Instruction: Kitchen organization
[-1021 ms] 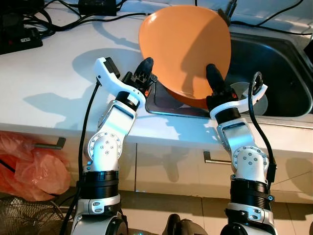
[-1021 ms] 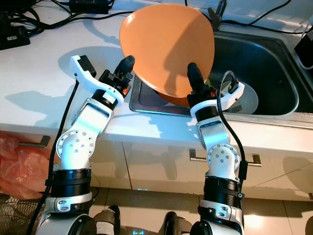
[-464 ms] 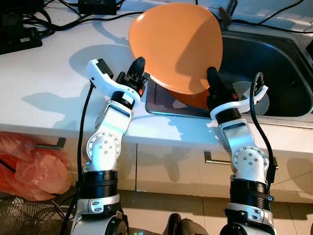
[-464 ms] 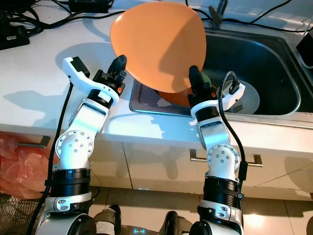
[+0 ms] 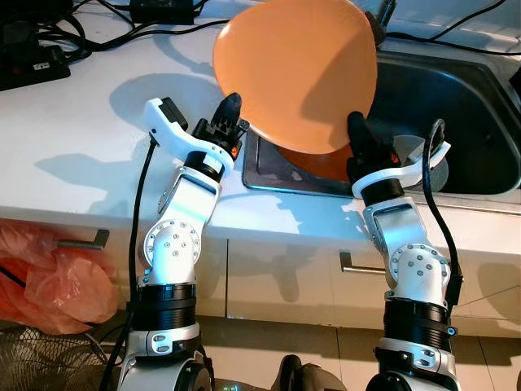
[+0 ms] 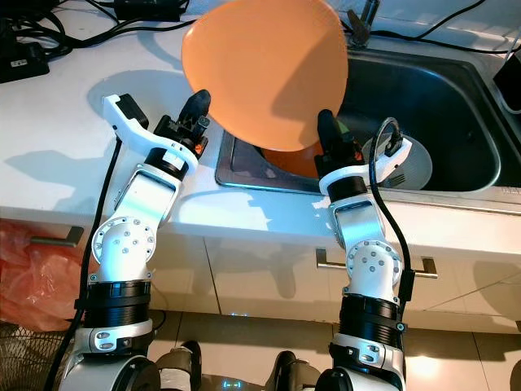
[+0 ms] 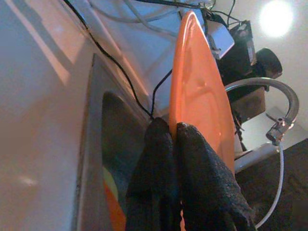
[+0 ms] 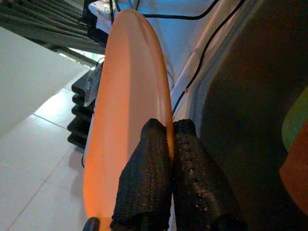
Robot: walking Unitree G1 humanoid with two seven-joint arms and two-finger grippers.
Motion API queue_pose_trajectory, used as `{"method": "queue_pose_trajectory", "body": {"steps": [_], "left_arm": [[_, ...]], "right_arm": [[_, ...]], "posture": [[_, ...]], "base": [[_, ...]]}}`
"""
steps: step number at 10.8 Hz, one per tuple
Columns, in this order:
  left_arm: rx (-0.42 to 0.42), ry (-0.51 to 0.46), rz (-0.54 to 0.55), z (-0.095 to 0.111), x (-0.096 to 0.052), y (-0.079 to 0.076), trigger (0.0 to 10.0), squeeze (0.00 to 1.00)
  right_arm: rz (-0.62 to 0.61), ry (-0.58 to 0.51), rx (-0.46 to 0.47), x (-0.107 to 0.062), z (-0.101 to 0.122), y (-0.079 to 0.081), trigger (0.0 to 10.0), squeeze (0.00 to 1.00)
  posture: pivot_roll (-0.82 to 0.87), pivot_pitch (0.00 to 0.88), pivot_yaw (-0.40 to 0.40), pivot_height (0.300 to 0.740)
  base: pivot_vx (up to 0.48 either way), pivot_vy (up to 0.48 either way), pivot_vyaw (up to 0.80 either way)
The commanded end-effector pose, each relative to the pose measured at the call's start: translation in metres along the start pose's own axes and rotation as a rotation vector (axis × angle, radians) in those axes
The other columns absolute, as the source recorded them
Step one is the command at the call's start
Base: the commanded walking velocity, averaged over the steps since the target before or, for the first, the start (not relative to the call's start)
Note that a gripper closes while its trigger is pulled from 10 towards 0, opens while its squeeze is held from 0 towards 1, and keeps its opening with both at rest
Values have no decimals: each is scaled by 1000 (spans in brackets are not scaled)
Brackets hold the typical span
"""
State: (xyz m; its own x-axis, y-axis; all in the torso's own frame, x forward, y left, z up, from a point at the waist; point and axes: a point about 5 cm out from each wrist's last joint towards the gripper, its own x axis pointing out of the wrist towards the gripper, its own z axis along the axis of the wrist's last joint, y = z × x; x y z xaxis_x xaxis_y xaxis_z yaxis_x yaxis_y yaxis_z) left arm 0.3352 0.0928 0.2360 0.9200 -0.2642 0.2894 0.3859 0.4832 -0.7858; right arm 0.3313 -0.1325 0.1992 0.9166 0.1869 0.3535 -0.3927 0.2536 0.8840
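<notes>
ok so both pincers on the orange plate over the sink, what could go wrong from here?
1. Each pincer, left and right, pinches only the thin rim of the big orange plate; held tilted, it could slip and fall.
2. A drop would likely land in the sink, on the dishes under it.
3. The faucet stands close behind the plate's top edge; lifting further may clip it.
</notes>
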Motion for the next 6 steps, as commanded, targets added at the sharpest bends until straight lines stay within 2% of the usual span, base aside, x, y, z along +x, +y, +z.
{"method": "queue_pose_trajectory", "body": {"steps": [1,4,5,6], "left_arm": [[-80,58,-41,-27,3,-17,10000,0],[61,94,-8,-33,2,-11,10000,0],[102,111,-13,-36,2,-10,10000,125],[93,110,-34,-37,2,-12,10000,1000]], "right_arm": [[48,17,4,0,-3,8,0,0],[40,28,9,0,-5,8,0,0],[32,32,14,-1,-6,7,10000,0],[28,32,19,-1,-6,7,10000,0]], "posture": [[139,185,-58,740],[139,180,-58,740],[138,178,-57,740],[137,178,-57,740]], "base": [[0,0,0],[0,0,0],[0,0,0],[0,0,0]]}}
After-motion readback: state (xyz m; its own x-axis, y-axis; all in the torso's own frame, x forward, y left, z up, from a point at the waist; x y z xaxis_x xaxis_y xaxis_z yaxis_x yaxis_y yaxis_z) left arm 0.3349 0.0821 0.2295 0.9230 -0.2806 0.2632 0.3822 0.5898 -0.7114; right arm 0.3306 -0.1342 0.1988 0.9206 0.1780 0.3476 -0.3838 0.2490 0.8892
